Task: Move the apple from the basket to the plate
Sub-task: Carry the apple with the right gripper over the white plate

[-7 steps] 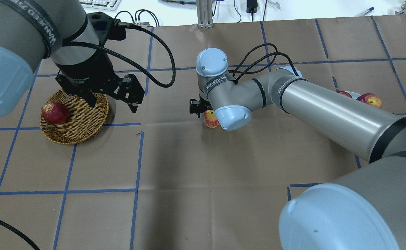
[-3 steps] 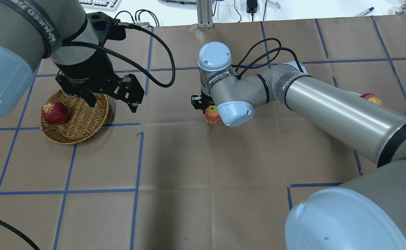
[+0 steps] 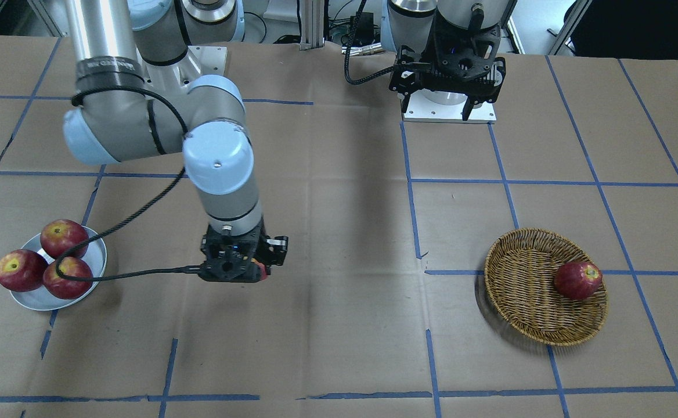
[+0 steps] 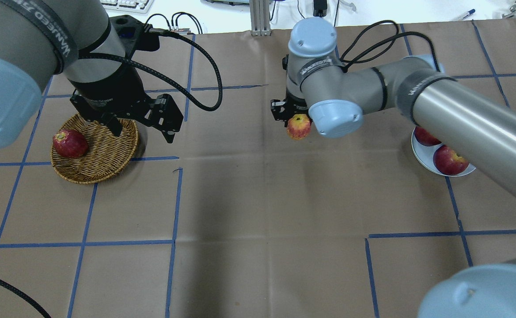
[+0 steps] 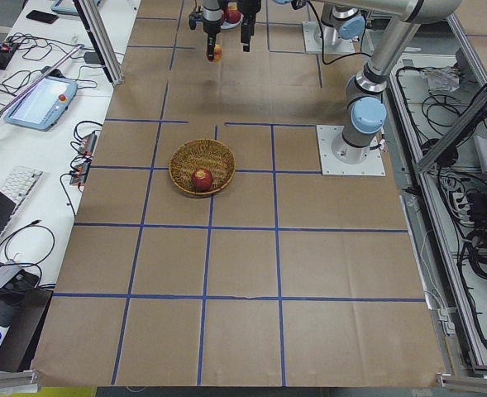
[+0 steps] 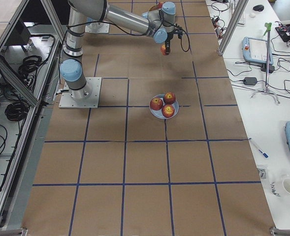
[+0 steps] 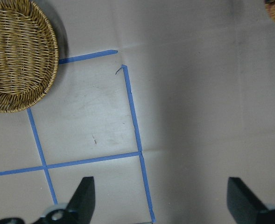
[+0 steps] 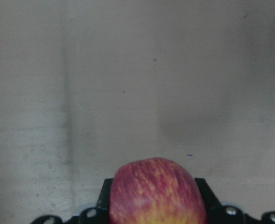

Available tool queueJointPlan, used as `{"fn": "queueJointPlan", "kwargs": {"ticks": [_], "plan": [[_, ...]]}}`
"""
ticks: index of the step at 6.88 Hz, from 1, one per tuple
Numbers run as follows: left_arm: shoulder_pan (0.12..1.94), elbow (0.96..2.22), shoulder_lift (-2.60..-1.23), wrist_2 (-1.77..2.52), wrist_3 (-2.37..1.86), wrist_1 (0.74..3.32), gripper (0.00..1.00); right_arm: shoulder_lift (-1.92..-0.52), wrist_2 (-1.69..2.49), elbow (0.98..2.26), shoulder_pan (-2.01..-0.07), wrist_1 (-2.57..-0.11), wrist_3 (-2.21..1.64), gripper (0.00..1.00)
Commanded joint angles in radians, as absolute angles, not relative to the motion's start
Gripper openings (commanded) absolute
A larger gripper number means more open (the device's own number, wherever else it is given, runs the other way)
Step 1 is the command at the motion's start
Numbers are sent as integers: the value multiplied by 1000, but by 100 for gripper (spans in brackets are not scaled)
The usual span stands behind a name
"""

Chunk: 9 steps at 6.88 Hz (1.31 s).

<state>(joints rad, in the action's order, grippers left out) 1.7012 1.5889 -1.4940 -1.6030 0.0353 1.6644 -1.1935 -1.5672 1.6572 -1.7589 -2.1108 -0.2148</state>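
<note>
**While I carry, midway across**

Since my right claw (image 8: 156, 205) pinches the pale red, yellow-blushed apple (image 4: 298, 127) across its middle, aloft between round wicker basket (image 4: 103, 152) and small grey-white plate (image 3: 32, 302), I judge it firm, smooth, fairly heavy and bruisable. My left claw (image 7: 160, 205) hangs spread. Arm bands (image 4: 419, 85) read roughly "WANJEED".

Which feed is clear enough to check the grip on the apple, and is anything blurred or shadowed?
Right wrist view: apple close, slightly soft, cropped at the bottom edge. Overhead view: sharp, apple well lit, right hand dark against it. Front-facing view: the hand hides nearly all of it.
</note>
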Motion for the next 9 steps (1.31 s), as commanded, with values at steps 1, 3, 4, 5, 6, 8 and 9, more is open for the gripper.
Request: {"fn": "queueJointPlan", "kwargs": {"ticks": [1,3,4,5,6,8,9], "plan": [[1701,1589,-1494,-1603,35,1664,99,-1325,-1571,1669,-1526,-1956,86,62],[1701,1589,-1494,-1603,35,1664,99,-1367,-1571,1721,-1329,-1963,335,61],[1701,1589,-1494,-1603,35,1664,99,-1367,-1568,1735,-1251,-1970,429,60],[1701,1589,-1494,-1603,35,1664,99,-1361,-1562,1764,-1183,-1974,533,60],[1701,1589,-1494,-1603,35,1664,99,-1355,-1557,1790,-1148,-2017,563,60],[1701,1589,-1494,-1603,35,1666,99,-1316,-1566,1810,-1144,-2066,583,60],[1701,1589,-1496,-1603,35,1664,99,-1302,-1566,1812,-1141,-2072,592,60]]}}
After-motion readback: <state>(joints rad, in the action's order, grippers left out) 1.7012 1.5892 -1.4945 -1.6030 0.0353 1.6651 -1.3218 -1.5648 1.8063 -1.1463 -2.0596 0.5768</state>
